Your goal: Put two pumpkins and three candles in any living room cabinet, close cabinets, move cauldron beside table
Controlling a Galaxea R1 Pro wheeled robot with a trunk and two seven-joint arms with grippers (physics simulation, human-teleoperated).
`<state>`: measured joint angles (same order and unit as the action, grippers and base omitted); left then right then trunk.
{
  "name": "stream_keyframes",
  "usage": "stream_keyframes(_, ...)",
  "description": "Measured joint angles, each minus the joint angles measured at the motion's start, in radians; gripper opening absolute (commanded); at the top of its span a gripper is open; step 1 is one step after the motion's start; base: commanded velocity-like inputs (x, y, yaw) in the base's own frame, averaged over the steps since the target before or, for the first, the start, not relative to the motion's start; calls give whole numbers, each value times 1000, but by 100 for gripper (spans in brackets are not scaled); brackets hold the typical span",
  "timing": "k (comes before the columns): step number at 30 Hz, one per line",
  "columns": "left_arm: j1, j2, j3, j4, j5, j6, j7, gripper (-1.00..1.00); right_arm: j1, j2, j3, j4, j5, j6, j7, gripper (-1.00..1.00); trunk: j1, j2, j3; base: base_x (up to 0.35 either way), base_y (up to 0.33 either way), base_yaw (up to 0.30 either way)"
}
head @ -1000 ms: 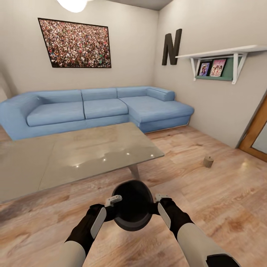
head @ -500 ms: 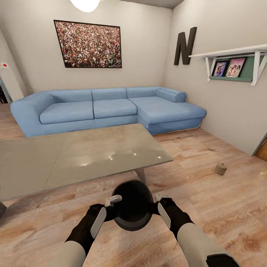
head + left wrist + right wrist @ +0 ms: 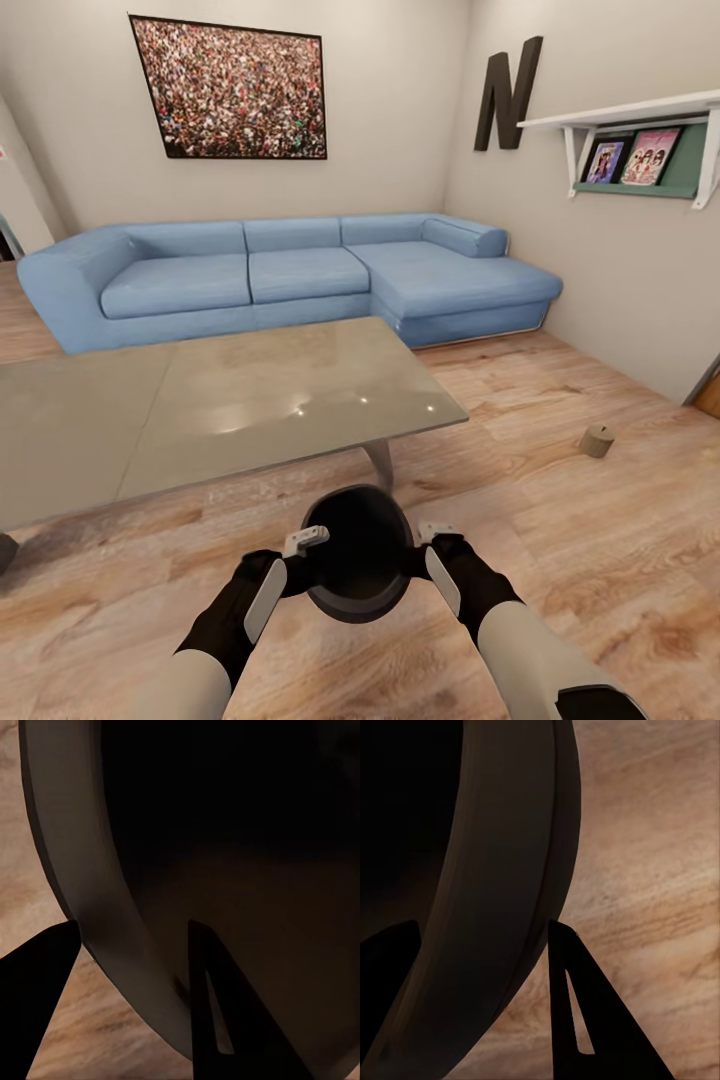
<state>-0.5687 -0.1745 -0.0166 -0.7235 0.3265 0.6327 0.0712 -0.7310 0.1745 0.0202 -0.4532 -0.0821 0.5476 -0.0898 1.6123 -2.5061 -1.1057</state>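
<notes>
Carrying cauldron [image 3: 360, 570] two-handed, I had left gripper [image 3: 305, 545] clamped on left rim — right gripper [image 3: 437, 535] pinched on opposite rim. Table [image 3: 230, 405] sat just ahead-left. Candle [image 3: 597, 440] stood on floor far right. My judgement — keep both arms level, lower cauldron beside table edge, release together.

arms: white forearms | wrists: black | tool mounts: grey-white

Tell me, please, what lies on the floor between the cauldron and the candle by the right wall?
In the head view, bare wooden floor lies between the cauldron and the candle; nothing stands on that stretch.
</notes>
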Motion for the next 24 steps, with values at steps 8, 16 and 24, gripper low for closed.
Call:
stream_keyframes(8,0,0,0,0,0,0,0,-100,0,0,0,0,-1,0,0,-100,2,-1,-16,0,0,11)
stream_keyframes(16,0,0,0,-1,0,0,-1,-100,0,0,0,-1,0,0,0,-100,2,-1,-16,0,0,240)
stream_keyframes(24,0,0,0,-1,-1,1,0,-100,0,0,-1,2,0,0,1,-100,2,-1,-16,111,0,167)
